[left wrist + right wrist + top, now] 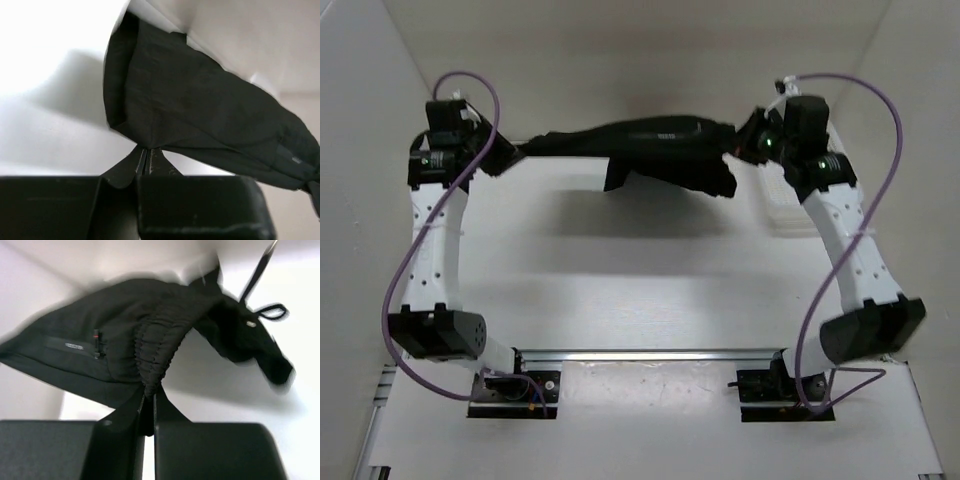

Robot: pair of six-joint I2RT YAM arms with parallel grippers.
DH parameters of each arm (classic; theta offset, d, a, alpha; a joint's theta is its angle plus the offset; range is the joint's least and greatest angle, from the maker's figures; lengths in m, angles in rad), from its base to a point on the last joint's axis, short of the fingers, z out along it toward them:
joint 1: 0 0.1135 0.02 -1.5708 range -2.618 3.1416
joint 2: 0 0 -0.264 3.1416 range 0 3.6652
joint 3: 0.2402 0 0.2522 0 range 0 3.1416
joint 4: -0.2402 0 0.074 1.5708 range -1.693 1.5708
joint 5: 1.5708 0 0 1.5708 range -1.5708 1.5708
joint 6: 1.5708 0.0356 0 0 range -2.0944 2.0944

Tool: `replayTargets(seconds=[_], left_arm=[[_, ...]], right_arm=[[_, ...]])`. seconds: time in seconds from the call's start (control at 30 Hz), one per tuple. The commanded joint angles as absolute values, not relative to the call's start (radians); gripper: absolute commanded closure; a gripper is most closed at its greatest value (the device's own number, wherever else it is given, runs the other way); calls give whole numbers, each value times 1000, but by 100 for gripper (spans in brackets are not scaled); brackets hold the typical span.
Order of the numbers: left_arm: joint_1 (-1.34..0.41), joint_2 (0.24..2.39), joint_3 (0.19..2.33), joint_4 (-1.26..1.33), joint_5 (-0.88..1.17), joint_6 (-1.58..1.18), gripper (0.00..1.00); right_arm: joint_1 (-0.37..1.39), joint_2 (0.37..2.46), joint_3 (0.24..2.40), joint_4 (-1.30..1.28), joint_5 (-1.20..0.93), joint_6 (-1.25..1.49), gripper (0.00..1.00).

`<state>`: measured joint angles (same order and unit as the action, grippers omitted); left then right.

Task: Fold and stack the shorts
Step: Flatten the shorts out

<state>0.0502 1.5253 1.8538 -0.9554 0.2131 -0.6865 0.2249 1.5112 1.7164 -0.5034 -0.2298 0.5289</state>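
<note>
In the top external view, the plain black soft-cloth shorts (pixel 650 150) are seen stretched in a sagging band between the two arms, held clear of the white table (pixel 640 270). One end of the cloth is pinched by the left gripper (pixel 517 150) and the other by the right gripper (pixel 745 143). A loose leg is seen hanging below the band, nearer the right gripper. A white plastic mesh basket (pixel 782 212) is partly hidden just beneath the right arm.

In the left wrist view, the left gripper (pixel 145 162) is shown clenched on a thin edge of the shorts (pixel 200 110), its jaws pressed together with only cloth between them. The garment is spread upward and to the right of the fingertips, with a folded hem directly above them.

In the right wrist view, the right gripper (pixel 149 405) is shown clamped on the gathered elastic waistband (pixel 160 340) of the shorts (pixel 100 345). The cloth is draped to the left of the fingers, where a small label (pixel 75 346) is seen. A black drawstring loop (pixel 271 312) is seen up and to the right. The edges of the cloth are blurred.
</note>
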Motion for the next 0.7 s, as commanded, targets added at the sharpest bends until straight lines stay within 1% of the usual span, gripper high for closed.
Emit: replayTargets(seconds=[0.0,0.03,0.07,0.1,0.13,0.17,0.2,0.23,0.3,0.37,0.4,0.43,0.47,0.5,0.53,0.57,0.6,0.63,0.67], left_arm=[[26,1429,1567,-977,200,-667,90],[12,1396,1487,-962,199,-667,90],[-15,1369,1324,-933,186,-679,90],[-15,1324,1246,-924,186,-680,81],[-27,1309,1176,-911,186,-680,71],[-28,1308,1076,-902,186,-680,64],[-28,1298,1048,-902,186,-680,60],[-17,1298,1031,-902,186,-680,53],[-17,1289,1031,-902,186,-670,53],[-17,1276,1041,-902,154,-670,52],[-17,1276,1054,-902,144,-670,43],[-17,1276,1054,-902,135,-670,43],[-17,1294,1054,-902,135,-670,43],[-17,1308,1054,-902,144,-670,42],[-17,1339,1054,-902,153,-679,40],[-17,1356,1054,-902,153,-680,35],[-17,1370,1054,-893,163,-680,33],[-26,1382,1045,-884,163,-680,13],[-26,1405,1045,-884,163,-680,5]], right_arm=[[222,1348,1303,-534,-173,514,100],[222,1292,1208,-525,-158,526,100],[232,1237,1119,-525,-140,538,100],[244,1182,1035,-525,-129,549,84],[244,1070,891,-535,-117,576,68],[244,1016,832,-569,-117,592,58],[244,964,786,-590,-107,610,53],[253,869,720,-609,-107,627,47],[253,795,686,-659,-97,687,47],[253,744,660,-678,-97,738,55],[253,753,651,-678,-97,755,59],[253,765,638,-678,-119,771,62],[253,781,615,-667,-161,797,67],[253,816,598,-622,-185,814,69],[253,833,582,-594,-210,831,72],[253,850,554,-571,-228,853,74],[253,876,540,-514,-267,897,74],[244,888,528,-491,-284,923,69],[244,908,500,-462,-304,966,45]])
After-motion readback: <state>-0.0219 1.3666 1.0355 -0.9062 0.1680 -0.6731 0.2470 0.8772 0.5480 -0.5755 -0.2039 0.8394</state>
